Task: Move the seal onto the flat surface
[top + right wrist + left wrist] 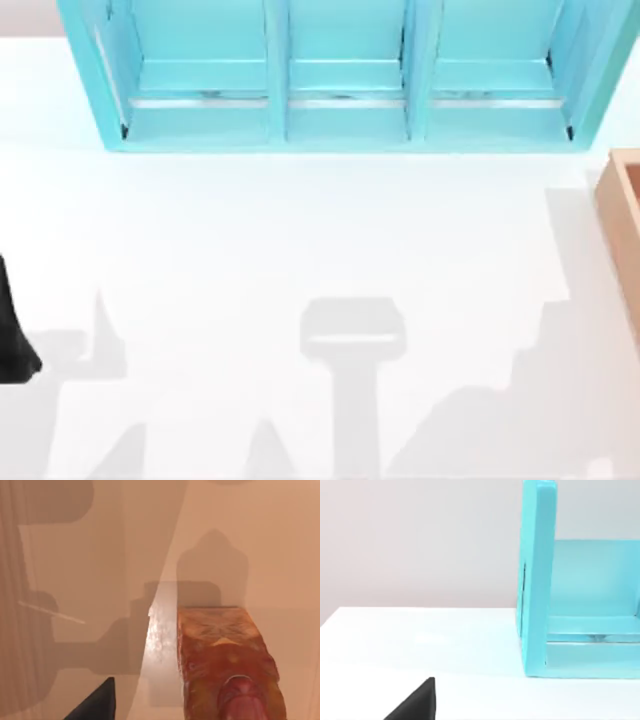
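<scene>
Inside tan wooden box [75,580], R wrist view: R gripper finger [97,705] beside seal [227,665], grip state indeterminate; seal stood on box floor. L arm [12,330] parked at white tabletop [300,230] L edge; turquoise shelf unit [340,75] at rear.

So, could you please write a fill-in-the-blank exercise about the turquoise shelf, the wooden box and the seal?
The turquoise shelf unit has ___ bays.
The tan wooden box stands at the top view's ___ edge.
The orange-red seal lies on tan wood, not yet on the glossy ___ tabletop.
Missing: three; right; white.
</scene>
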